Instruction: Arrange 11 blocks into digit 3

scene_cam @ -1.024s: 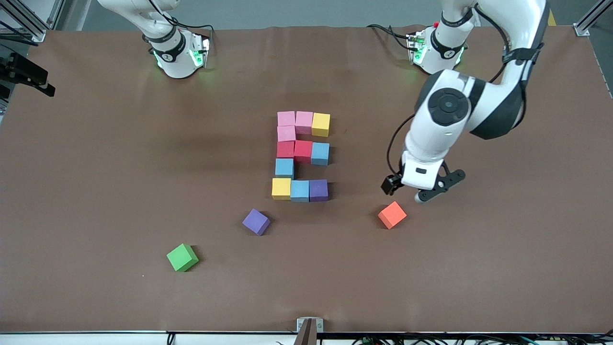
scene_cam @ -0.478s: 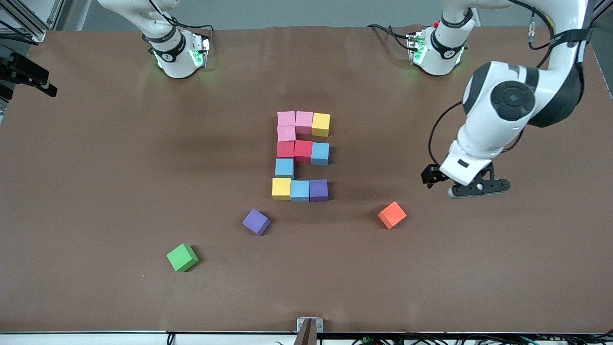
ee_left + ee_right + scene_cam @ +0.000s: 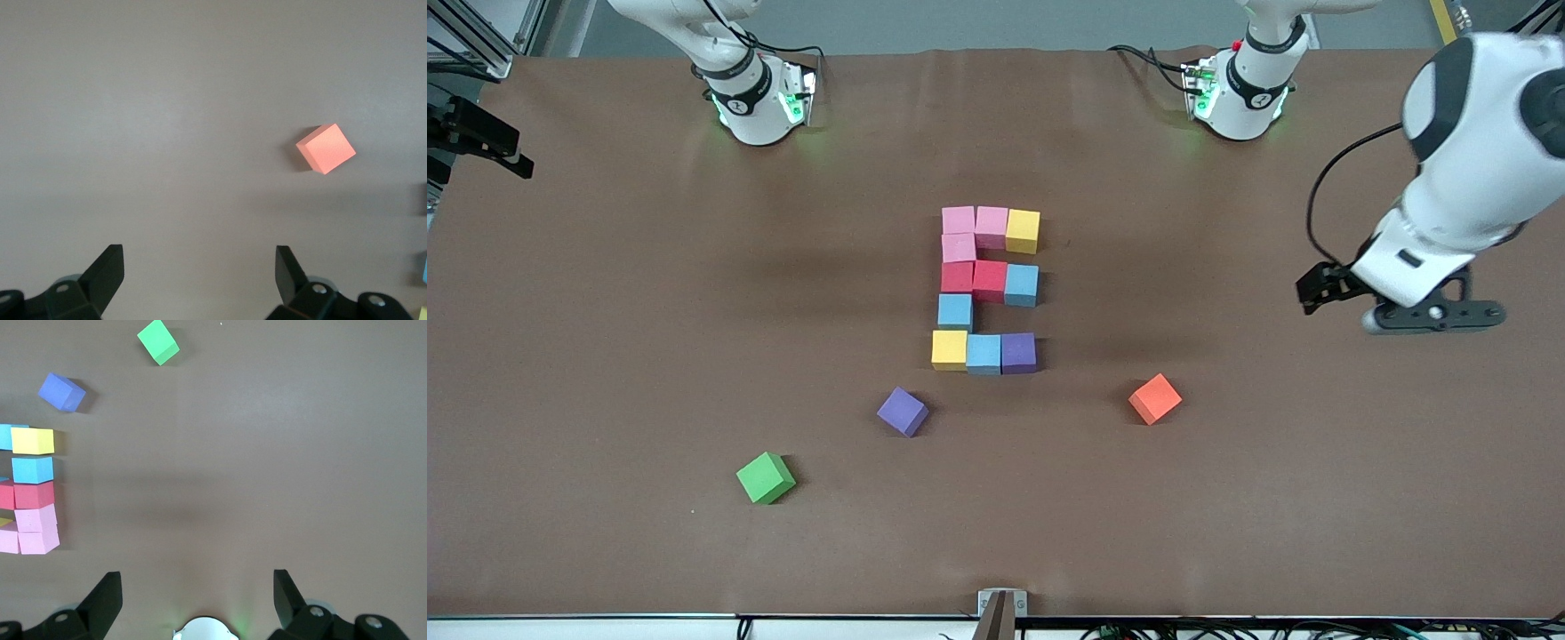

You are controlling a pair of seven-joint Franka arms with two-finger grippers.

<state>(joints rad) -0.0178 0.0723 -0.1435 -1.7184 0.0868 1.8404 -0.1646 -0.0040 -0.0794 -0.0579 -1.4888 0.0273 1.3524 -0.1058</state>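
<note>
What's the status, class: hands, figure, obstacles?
Left hand open, empty, over bare table. Right hand open, waiting. Digit 3 complete, eleven cubes. Nothing obstructing.

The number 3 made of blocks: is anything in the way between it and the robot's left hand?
Nothing is. Bare table lies between the left hand and the number 3 made of blocks. The orange cube sits nearer the front camera, off that line.

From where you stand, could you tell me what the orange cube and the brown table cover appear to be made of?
The small orange cube looks like matte foam: flat colour, no glare, soft edges. The brown table cover seems a thin, slightly sheeny sheet, perhaps vinyl or paper, with faint ripples near the arm bases.
</note>
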